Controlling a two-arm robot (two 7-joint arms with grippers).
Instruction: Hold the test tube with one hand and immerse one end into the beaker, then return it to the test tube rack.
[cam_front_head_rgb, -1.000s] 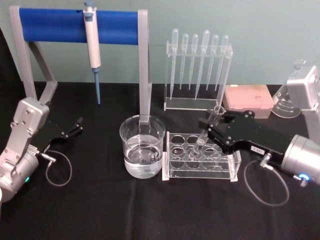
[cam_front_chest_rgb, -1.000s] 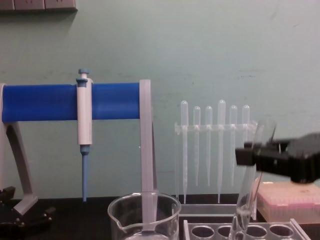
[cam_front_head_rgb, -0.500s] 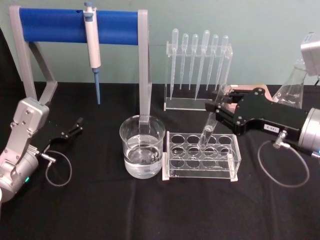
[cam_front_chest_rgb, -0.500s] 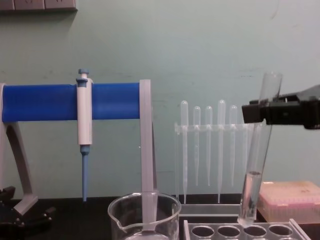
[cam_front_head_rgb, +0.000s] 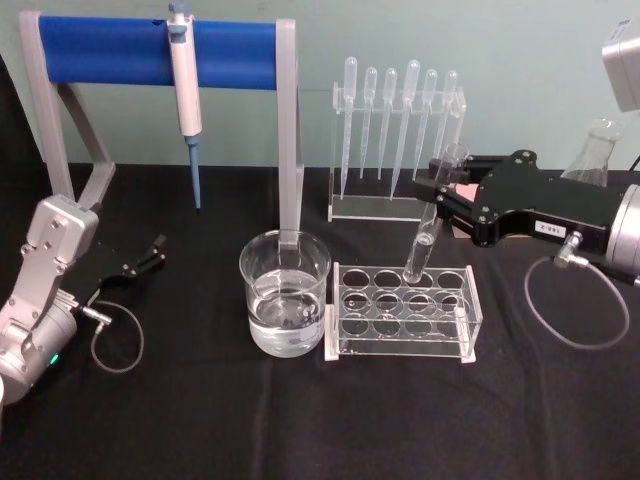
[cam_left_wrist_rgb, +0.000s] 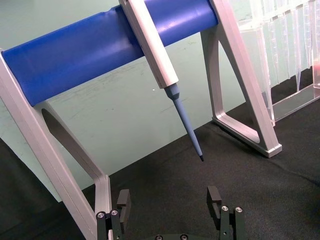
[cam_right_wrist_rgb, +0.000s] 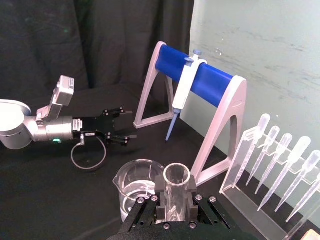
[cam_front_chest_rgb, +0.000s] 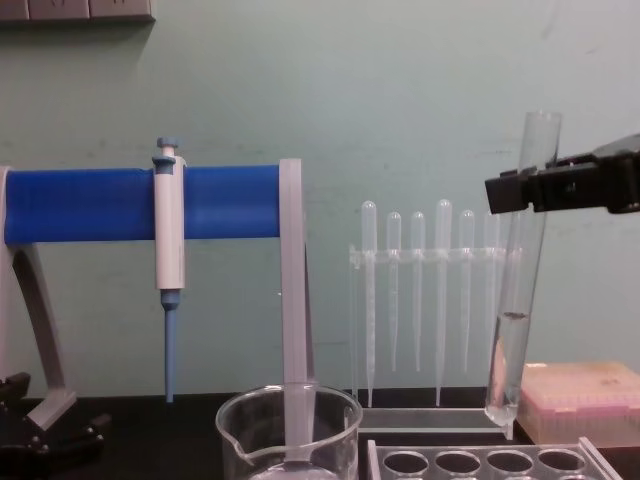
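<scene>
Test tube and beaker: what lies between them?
Head view: the empty left holes of the test tube rack. The right pincer holds the test tube above it.

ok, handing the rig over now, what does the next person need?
Right gripper: shut on the test tube near its rim; tube's lower end hangs above the test tube rack's back row.
Left gripper: open, parked at the table's left.
Beaker: part-filled, just left of the rack.
Done: tube lifted from the rack, where it sat a second ago.
Left: dip lower end in beaker, return tube to rack.
</scene>
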